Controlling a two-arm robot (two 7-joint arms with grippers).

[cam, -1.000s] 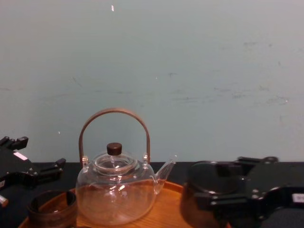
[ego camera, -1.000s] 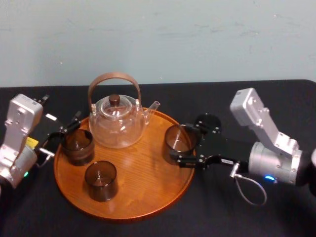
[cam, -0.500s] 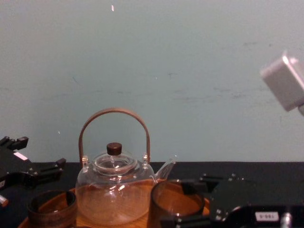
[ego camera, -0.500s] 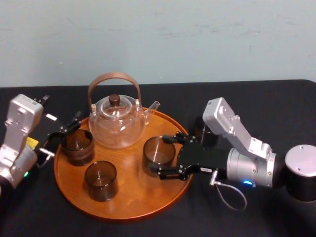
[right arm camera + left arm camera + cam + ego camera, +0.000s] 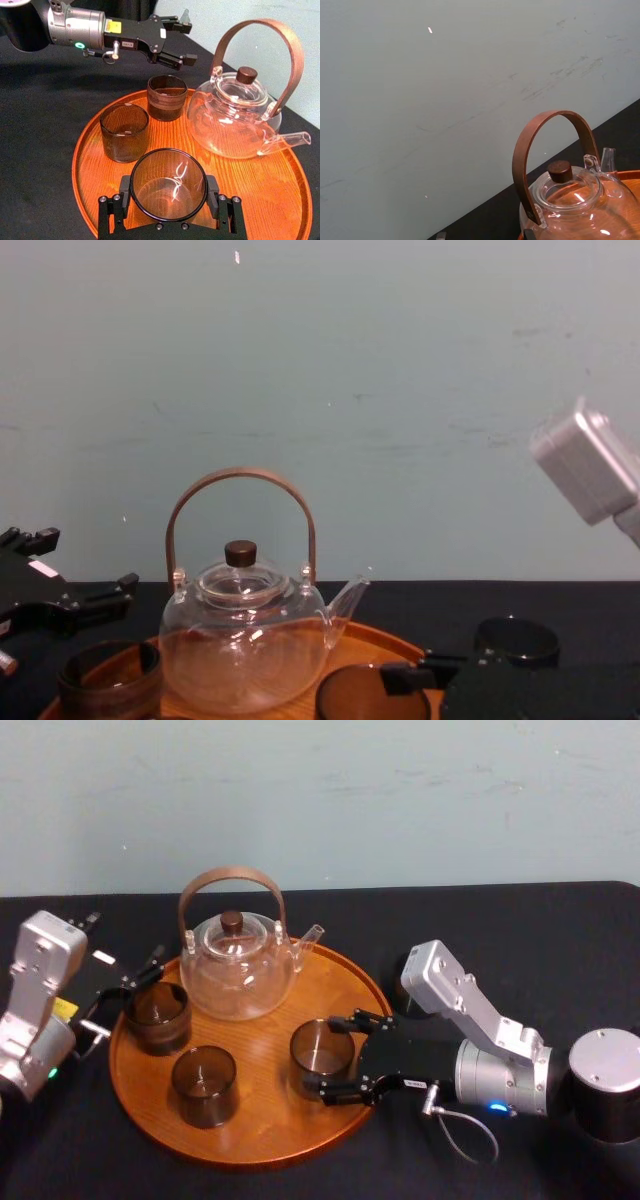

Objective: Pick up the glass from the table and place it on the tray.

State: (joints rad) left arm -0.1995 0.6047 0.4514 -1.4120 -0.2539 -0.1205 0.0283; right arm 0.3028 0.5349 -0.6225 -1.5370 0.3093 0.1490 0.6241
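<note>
Right gripper pinches the glass upright from its right side, low over the right-front part of the tray, contact unconfirmed, so release looks straight down; left gripper spread, idle at the left rim.

My head camera looks steeply down over the whole desk, while the chest camera sits low at the near edge, facing the far wall. Both wrist cameras ride close in; all four share the teapot and tray.
</note>
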